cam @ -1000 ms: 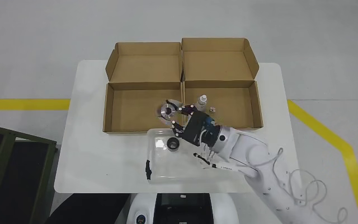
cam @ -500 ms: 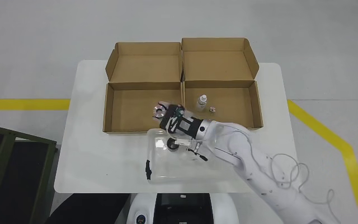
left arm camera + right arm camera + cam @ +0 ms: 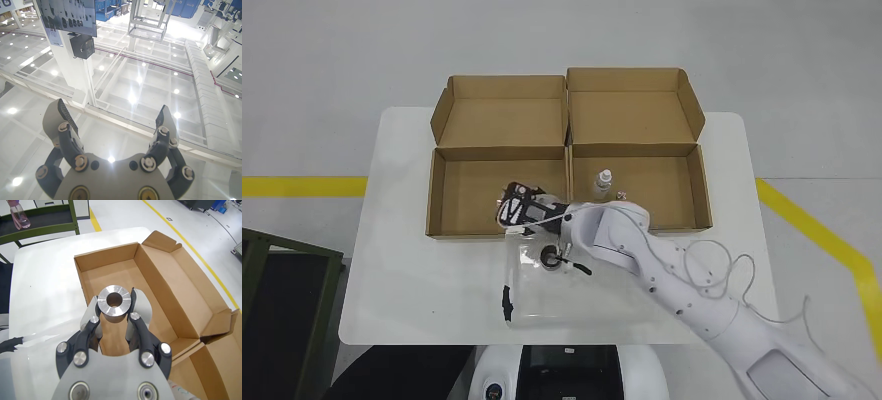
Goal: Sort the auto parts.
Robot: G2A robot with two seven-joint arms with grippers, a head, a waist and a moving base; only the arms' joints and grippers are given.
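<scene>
Right gripper (image 3: 516,206) over left cardboard box (image 3: 467,200), dark ring (image 3: 550,259) in clear tray (image 3: 542,302), small bottle (image 3: 602,181) in right box (image 3: 672,195)

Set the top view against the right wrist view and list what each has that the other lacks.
Top view: a dark round part in the clear tray. Right wrist view: the metal cylinder clamped between the jaws, a pink bottle. Shared: the right gripper over the left-hand box, a white bottle-shaped part in the right-hand box, the white table.
</scene>
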